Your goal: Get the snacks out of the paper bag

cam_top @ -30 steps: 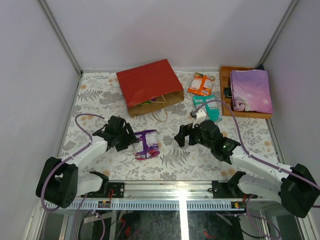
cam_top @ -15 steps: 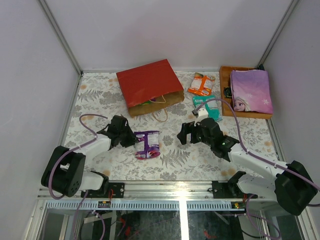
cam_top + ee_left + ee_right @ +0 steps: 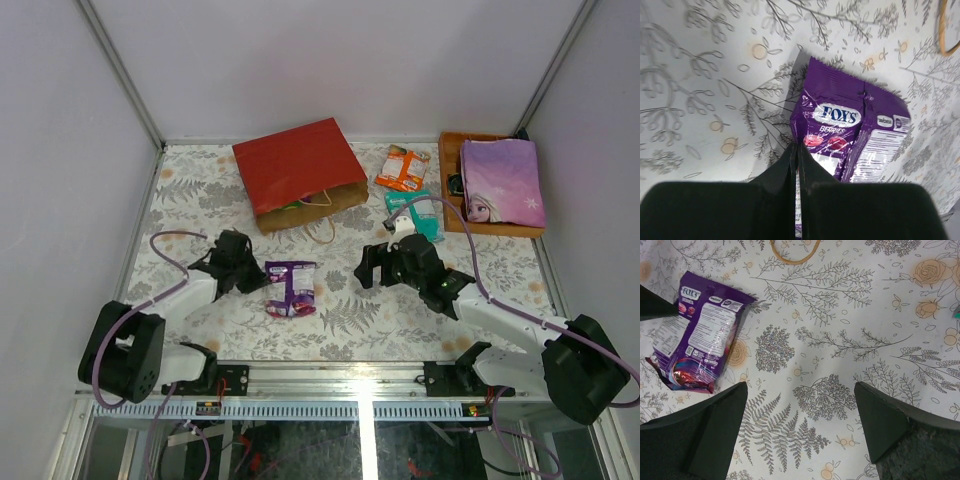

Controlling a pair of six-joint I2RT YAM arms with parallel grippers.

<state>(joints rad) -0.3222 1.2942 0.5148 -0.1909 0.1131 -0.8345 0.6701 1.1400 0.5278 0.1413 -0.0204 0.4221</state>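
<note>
Top external: purple packet [image 3: 290, 288] flat on counter [image 3: 200, 190], well apart from paper bag [image 3: 300, 172]. At its edge, left end effector [image 3: 260, 278], wide a second ago, now shut tight, seemingly holding it; right end effector [image 3: 378, 266] gaping, empty. Probably just gripped, so next dragging purple packet to the left.

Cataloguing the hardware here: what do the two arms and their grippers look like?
The left arm and right arm have white links between bulky black joints, a lilac cable looping along each. The left gripper and right gripper are matte black, with plain wedge-shaped fingers; no markings visible.
</note>
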